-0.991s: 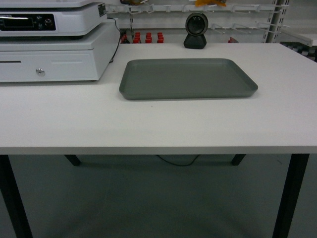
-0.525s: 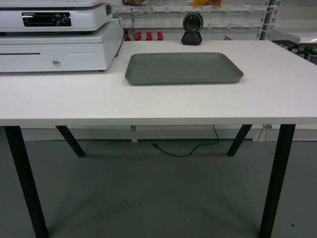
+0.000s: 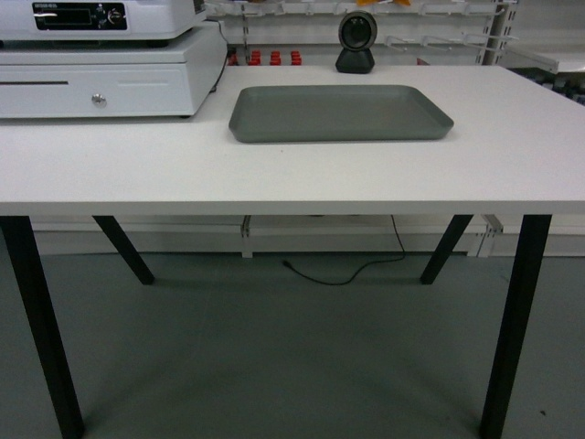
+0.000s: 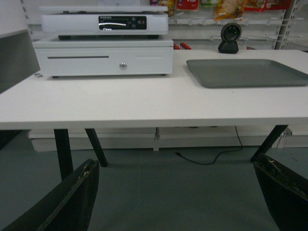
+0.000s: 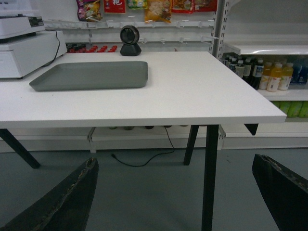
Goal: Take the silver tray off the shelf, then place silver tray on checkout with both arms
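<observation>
The silver tray (image 3: 340,112) lies flat on the white checkout (image 3: 274,174), right of the middle toward its far side. It also shows in the left wrist view, silver tray (image 4: 248,72), and the right wrist view, silver tray (image 5: 91,75). No arm or gripper shows in the head view. My left gripper (image 4: 174,162) is open, low in front of the table, with only floor between its fingers. My right gripper (image 5: 174,161) is open too, well short of the table's near right leg. A white shelf (image 5: 269,49) with bottles stands right of the table.
A white cash drawer with a register on top (image 3: 101,78) sits at the table's far left, next to the tray. A black scanner (image 3: 355,44) stands behind the tray. Black table legs (image 3: 512,320) and a loose cable (image 3: 347,274) are on the grey floor.
The head view has drawn back from the table, so the legs and floor under it now show. The tray has stayed where it lay on the tabletop.
</observation>
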`<state>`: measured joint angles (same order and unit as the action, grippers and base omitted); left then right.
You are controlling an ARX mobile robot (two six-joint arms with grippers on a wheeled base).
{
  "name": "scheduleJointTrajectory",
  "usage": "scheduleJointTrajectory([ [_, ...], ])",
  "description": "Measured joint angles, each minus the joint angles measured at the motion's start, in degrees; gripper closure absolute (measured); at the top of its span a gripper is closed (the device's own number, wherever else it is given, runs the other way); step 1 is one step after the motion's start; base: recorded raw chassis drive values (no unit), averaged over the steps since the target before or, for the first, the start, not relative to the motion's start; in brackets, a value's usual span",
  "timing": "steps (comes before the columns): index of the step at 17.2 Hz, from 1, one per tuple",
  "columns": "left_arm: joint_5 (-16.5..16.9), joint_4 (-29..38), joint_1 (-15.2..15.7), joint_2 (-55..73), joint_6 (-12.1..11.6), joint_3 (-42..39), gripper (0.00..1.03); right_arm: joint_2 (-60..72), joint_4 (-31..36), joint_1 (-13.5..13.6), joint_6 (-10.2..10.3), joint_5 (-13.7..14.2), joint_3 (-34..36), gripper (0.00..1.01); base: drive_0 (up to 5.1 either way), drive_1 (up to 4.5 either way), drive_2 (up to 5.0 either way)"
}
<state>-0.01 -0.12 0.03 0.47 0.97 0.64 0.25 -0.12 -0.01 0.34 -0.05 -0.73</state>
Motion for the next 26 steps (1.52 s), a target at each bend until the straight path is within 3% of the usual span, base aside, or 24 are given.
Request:
scheduleJointTrajectory([
  [26,0.00,-0.26,0.00,0.00,-0.20,0.00,0.05,-0.02,-0.22,0.00,-0.20,0.02,0.00,0.03,0.0,0.00,0.0],
])
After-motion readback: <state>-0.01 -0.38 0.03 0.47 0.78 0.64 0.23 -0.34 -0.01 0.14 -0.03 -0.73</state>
